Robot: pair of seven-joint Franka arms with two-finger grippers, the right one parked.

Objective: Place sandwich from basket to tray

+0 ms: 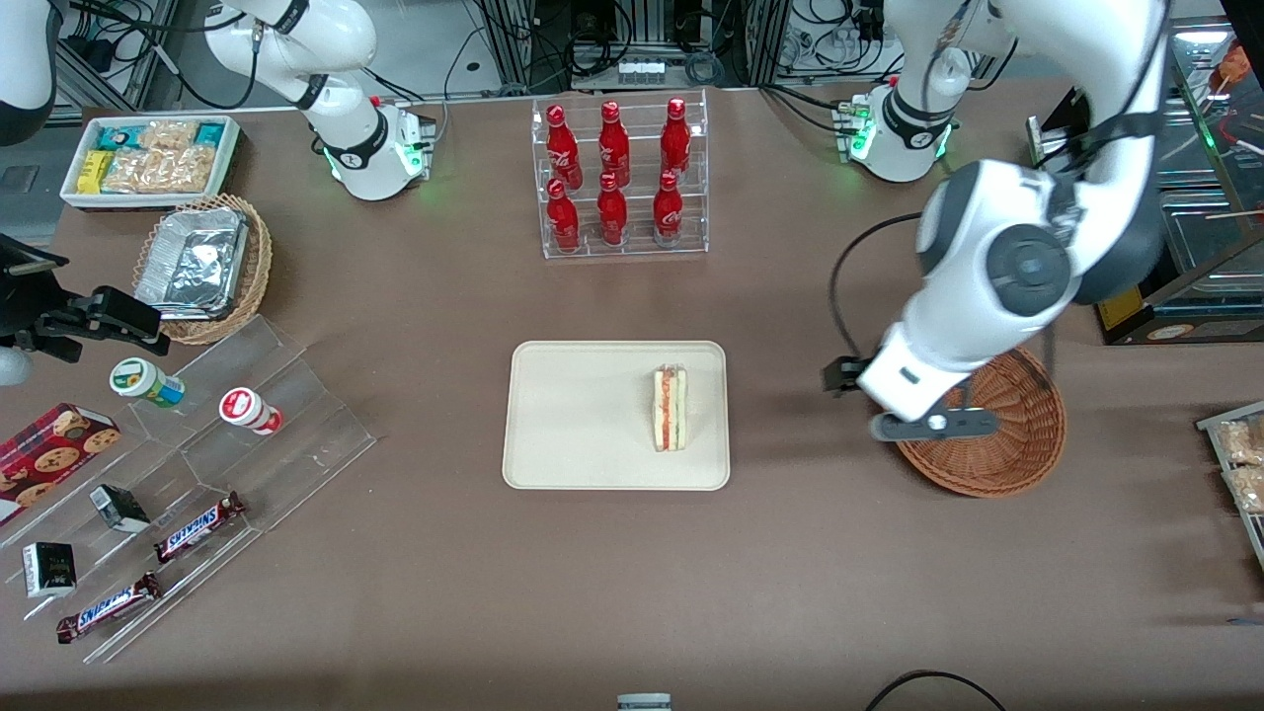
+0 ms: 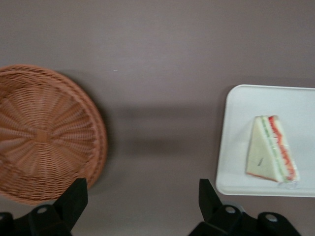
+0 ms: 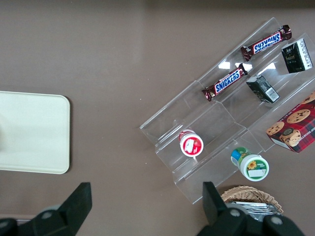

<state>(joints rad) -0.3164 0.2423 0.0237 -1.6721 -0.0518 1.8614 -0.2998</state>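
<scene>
The left arm reaches out from its base and bends sharply at the elbow, the forearm angling down toward the table. Its gripper (image 2: 140, 196) hangs above the tabletop — pointing straight down, holding nothing. The two black fingers (image 2: 74, 196) stand wide apart — one at each side of the wrist camera's picture.

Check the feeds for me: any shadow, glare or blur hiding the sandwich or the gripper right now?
Front view: sandwich sharp on the tray; the arm's dark shadow falls on the table between tray and basket, not on the sandwich. Left wrist view: the sandwich is slightly soft, the tray washed pale, a broad shadow band crosses the table; the open, empty gripper is unobscured.
</scene>
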